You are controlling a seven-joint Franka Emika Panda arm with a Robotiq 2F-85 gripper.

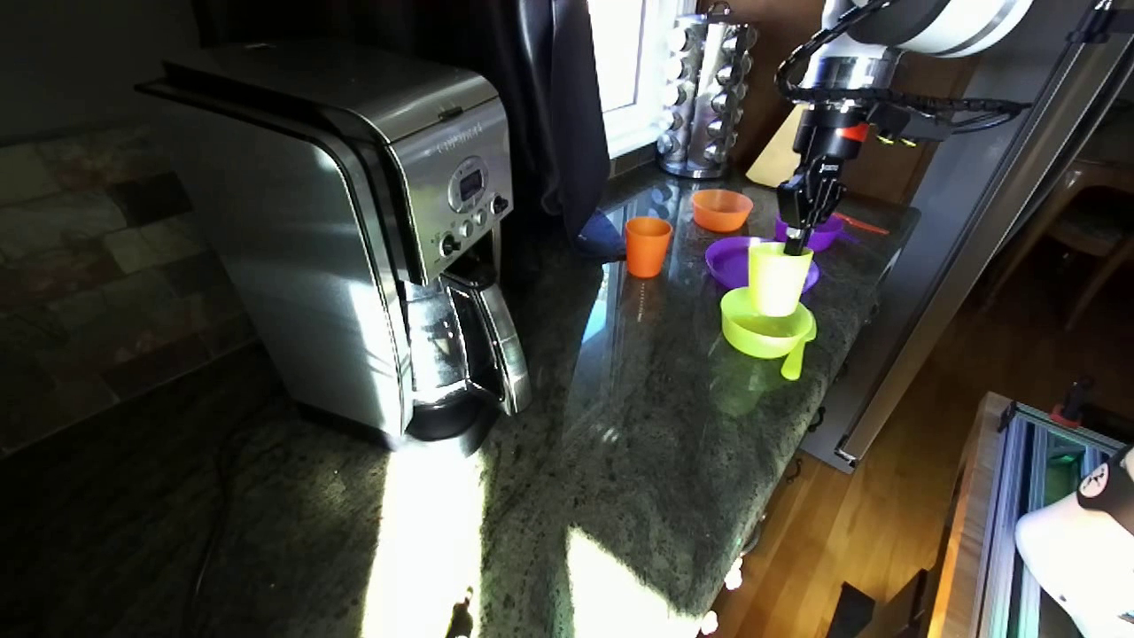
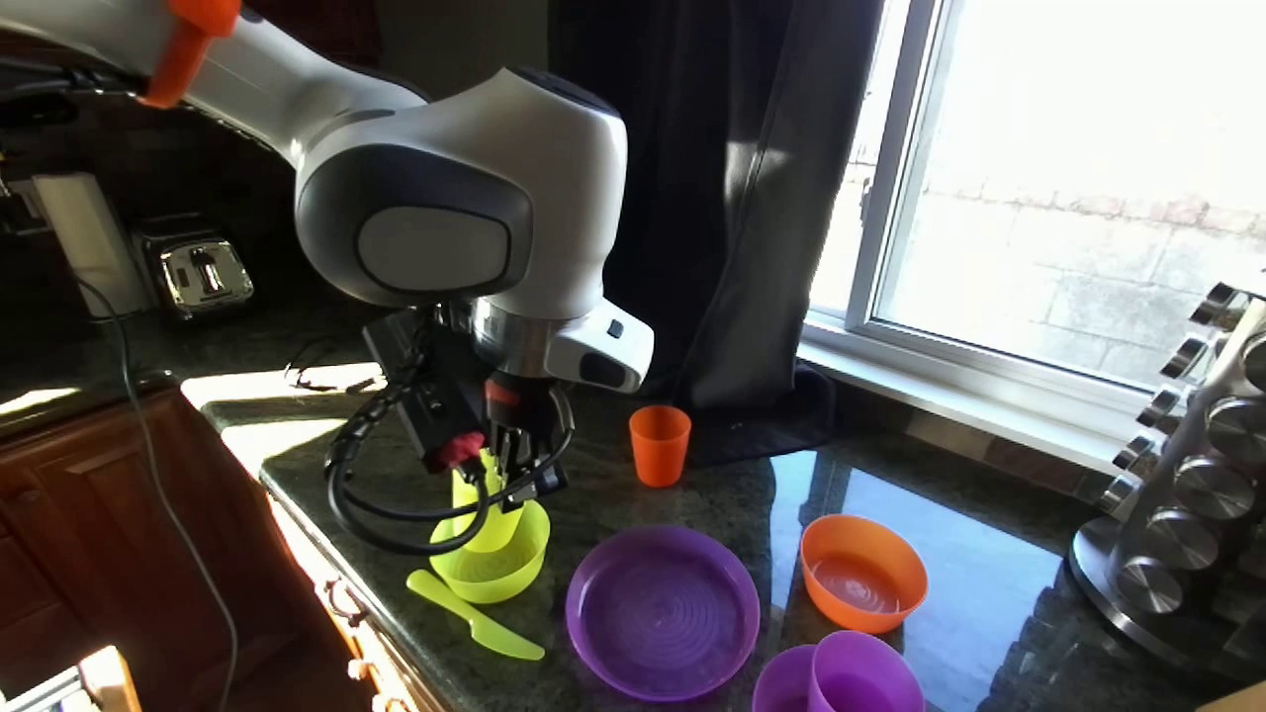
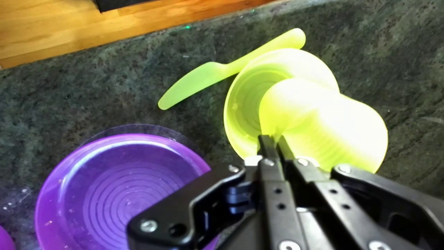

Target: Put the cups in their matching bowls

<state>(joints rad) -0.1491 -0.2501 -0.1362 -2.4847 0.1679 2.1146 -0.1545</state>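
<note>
Nearest to us in the wrist view, the black, screw-studded claw (image 3: 274, 139) stands all but closed, its two slim, straight fingers nipping the thin wall of the yellow-green cup (image 3: 322, 121). The cup is a tapering plastic tumbler, bleached pale where light strikes it, with fine ridges along its side; its base is over the hollow of the lime green bowl (image 3: 248, 100), though we cannot tell whether the two touch. The bowl is round and shallow, its wall smooth and evenly curved. Just beside it we find a lime green knife (image 3: 218, 71), rounded at the handle and broad in the blade, lying flat on the speckled dark stone of the surface (image 3: 104, 93). Near these sits a round purple plate (image 3: 135, 194), glossy, with concentric rings in its floor.

Farther on, in an exterior view, we see the orange cup (image 2: 660, 447) standing upright by the soft folds of a dark curtain (image 2: 712, 227), well apart from the orange bowl (image 2: 860, 583), a wide, smooth-walled round of plastic. Near the plate, the purple cup (image 2: 866, 682) overlaps the purple bowl (image 2: 781, 682), the edge of that view cutting both off. Farthest off, we make out a steel spice rack (image 2: 1202, 485), stacked with round metal lids, near a window (image 2: 1068, 198) with a hard, straight frame.
</note>
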